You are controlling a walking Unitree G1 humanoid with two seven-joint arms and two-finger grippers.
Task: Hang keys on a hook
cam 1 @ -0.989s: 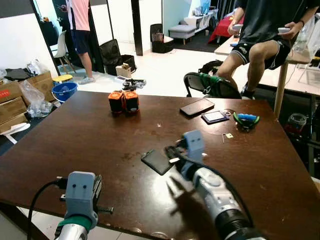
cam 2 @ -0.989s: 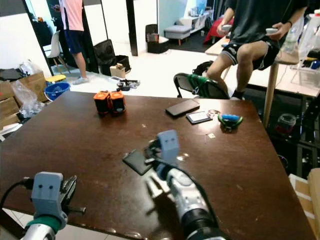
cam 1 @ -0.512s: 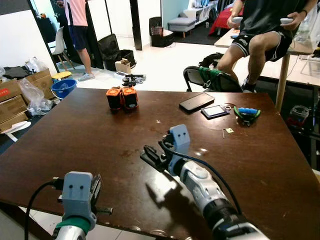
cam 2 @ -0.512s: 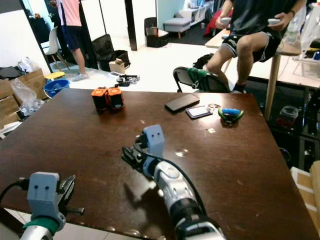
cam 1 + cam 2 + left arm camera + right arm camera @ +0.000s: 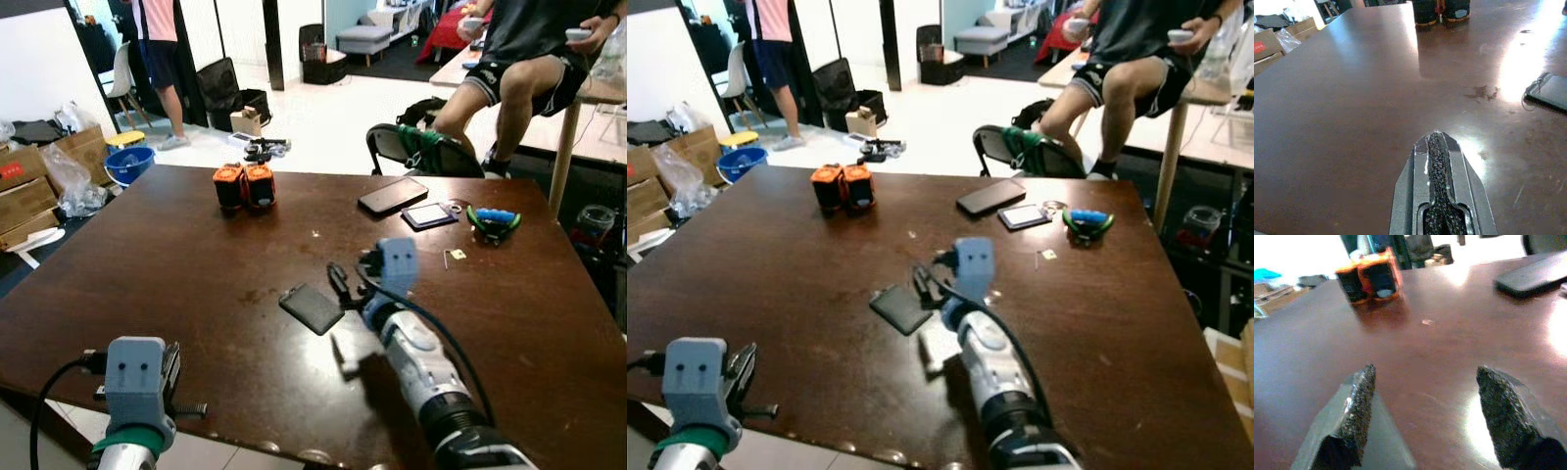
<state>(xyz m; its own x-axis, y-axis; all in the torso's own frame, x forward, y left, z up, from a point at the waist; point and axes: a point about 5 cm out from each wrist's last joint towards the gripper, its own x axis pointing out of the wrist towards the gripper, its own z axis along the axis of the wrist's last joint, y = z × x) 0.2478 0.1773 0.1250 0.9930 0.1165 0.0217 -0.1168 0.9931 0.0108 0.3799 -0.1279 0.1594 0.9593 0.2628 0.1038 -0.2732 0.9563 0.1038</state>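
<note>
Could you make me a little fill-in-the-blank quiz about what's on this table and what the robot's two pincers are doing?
1. The right pincer has its fingers ____.
2. The left pincer has its fingers ____.
3. The twin black canisters at the table's far side have ____ trim.
4. Beside the right pincer lies a flat ____ card.

Missing words: open; shut; orange; black

Before us the table lies open on its left half. A flat black card and the orange-black blocks stand in our way; phones crowd the far right.
</note>
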